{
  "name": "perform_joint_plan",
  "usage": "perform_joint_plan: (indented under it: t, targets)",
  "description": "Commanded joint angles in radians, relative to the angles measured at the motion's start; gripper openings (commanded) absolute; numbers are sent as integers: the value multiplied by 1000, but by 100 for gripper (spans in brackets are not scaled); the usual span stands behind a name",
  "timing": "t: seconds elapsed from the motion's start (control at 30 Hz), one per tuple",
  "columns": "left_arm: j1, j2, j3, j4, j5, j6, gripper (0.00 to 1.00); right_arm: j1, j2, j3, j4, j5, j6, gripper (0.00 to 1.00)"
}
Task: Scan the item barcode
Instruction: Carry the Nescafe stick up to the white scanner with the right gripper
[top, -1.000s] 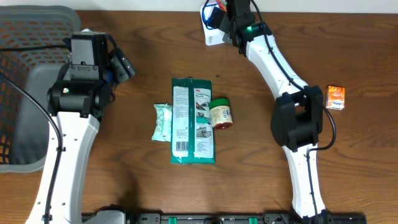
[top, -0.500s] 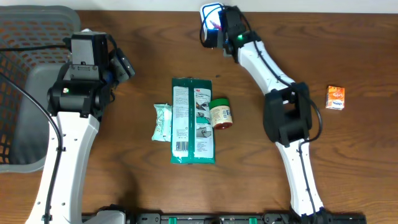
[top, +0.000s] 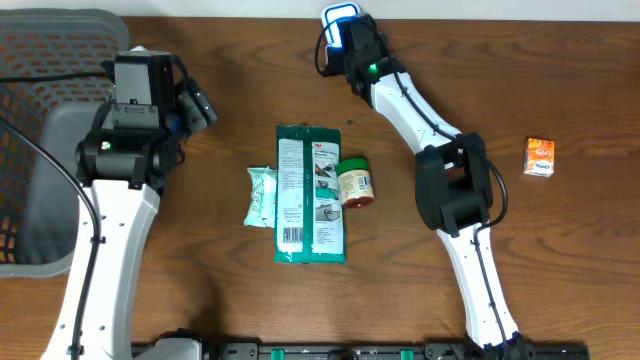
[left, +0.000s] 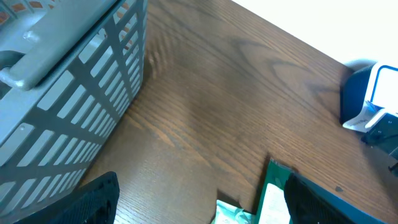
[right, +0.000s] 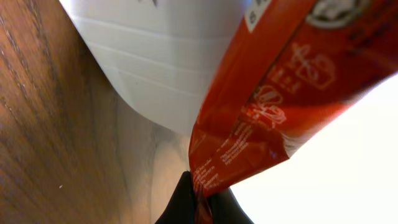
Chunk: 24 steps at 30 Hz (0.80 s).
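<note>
Right wrist: red pkt (right: 267, 93) runs up-right from shut jaws.

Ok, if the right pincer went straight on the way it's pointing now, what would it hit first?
Probably the white scanner. The right pincer is shut on a red packet, and that packet's far end would touch the scanner before the pincer does. Depth is hard to judge.

The white-and-black left arm (top: 110, 230) is bent at the left side, left gripper (top: 197, 106) with its 2 fingers (left: 93, 200) spread wide. The right arm (top: 425, 105) reaches far forward, right gripper (right: 200, 198) pinched on a red glossy packet (right: 261, 93).
</note>
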Motion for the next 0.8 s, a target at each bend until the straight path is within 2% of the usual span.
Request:
perform_joint_plan:
  t: [0.0,0.33,0.57,0.77]
  targets:
    - [3,2,12,0,-16,6,85,9,-34,10,3,27,-23,1]
    - [3,2,12,0,-16,6,85,14,-64,10,16,-36,-22,1]
    - [3,2,12,0,-16,6,85,14,-64,10,122,-40,-23,1]
    - [3,2,12,0,-16,6,85,-13,-55,9,50,-81,2,1]
